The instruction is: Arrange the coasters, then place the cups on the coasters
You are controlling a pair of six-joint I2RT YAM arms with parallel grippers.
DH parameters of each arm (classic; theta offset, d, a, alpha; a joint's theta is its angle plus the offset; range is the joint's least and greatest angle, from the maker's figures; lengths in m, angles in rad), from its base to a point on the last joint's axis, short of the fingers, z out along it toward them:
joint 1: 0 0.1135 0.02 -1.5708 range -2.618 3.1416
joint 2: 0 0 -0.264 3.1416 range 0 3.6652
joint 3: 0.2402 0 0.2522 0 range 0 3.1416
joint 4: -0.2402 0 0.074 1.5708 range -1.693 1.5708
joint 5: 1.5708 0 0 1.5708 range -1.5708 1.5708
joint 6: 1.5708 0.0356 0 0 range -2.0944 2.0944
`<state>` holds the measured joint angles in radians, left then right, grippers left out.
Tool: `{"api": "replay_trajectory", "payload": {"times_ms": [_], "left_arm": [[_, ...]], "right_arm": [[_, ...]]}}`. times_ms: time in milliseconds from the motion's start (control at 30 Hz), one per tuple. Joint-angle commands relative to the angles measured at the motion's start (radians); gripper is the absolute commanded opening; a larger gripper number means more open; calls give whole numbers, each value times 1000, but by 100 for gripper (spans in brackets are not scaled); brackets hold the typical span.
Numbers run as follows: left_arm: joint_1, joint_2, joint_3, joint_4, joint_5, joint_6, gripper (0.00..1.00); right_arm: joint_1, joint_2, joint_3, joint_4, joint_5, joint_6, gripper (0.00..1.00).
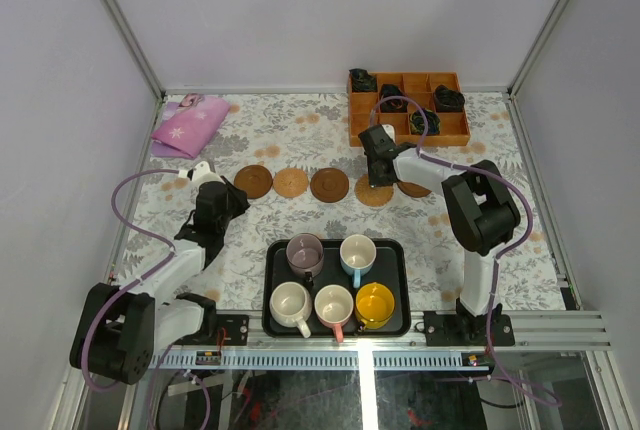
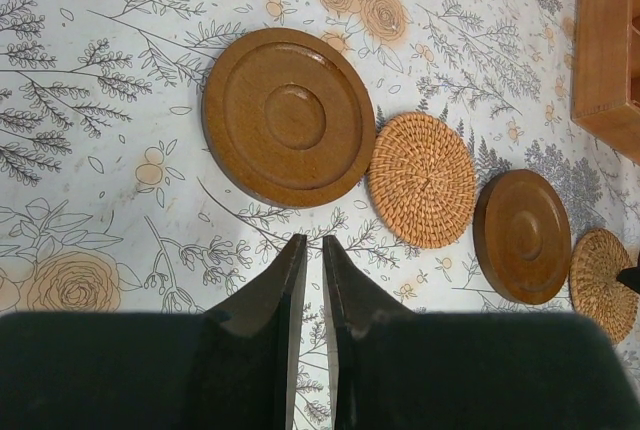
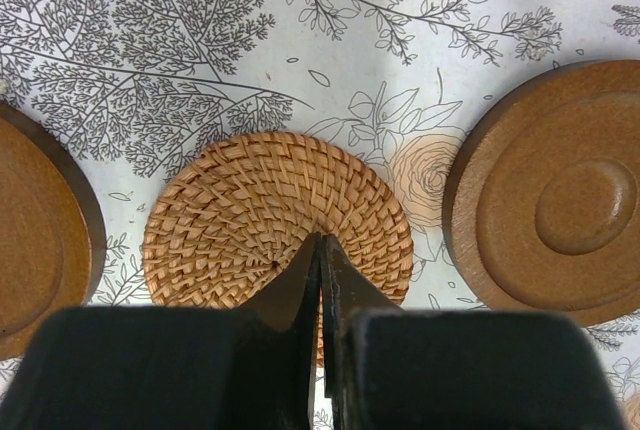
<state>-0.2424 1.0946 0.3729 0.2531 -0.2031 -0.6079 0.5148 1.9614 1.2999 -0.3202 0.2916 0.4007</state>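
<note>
At the right fingers point(image 3: 310, 270): pressed together, nothing between them, tips over the middle of a woven coaster point(image 3: 270, 200) — touching it or just above, hard to tell. At 3 o'clock of it, a little apart, a dark wood coaster point(image 3: 560, 200). At 9 o'clock, part of another dark coaster point(image 3: 35, 230).

At the left fingers point(image 2: 290, 280): a thin gap, nothing held, pointing at the end coaster point(image 2: 289, 117), a dark one, not touching it.

From above: five coasters flat on the flowery table point(image 1: 250, 130), in a row from 9 o'clock to 3 o'clock — dark, woven, dark, woven, dark. Last one point(image 1: 413, 189) partly hidden by the right arm.

At 6 o'clock of the row, well apart from it: a black tray point(image 1: 390, 260) with all five cups upright inside. Far side: mauve cup point(image 1: 305, 252), white cup with light-blue handle point(image 1: 357, 253). Near side: cream cup point(image 1: 291, 303), white cup with pink handle point(image 1: 334, 306), yellow cup point(image 1: 375, 304).

At 12 o'clock of the right fingers, an orange box point(image 1: 408, 108). At 11 o'clock of the left fingers, a pink cloth point(image 1: 190, 125).
</note>
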Motion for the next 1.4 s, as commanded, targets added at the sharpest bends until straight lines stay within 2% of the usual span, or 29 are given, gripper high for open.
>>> {"api": "replay_trajectory", "payload": {"times_ms": [0,400,767,1367], "left_arm": [[-4,1,13,47,-33,23,11],[-3,7,18,38,-34,20,11],[-3,12,20,38,-16,11,11],[-3,5,25,38,-7,17,11]], "right_arm": [[8,18,29,13,-53,22,0],[8,40,44,8,-95,39,0],[8,-12,60,-34,47,7,0],[9,-124,38,20,9,-13,2]]}}
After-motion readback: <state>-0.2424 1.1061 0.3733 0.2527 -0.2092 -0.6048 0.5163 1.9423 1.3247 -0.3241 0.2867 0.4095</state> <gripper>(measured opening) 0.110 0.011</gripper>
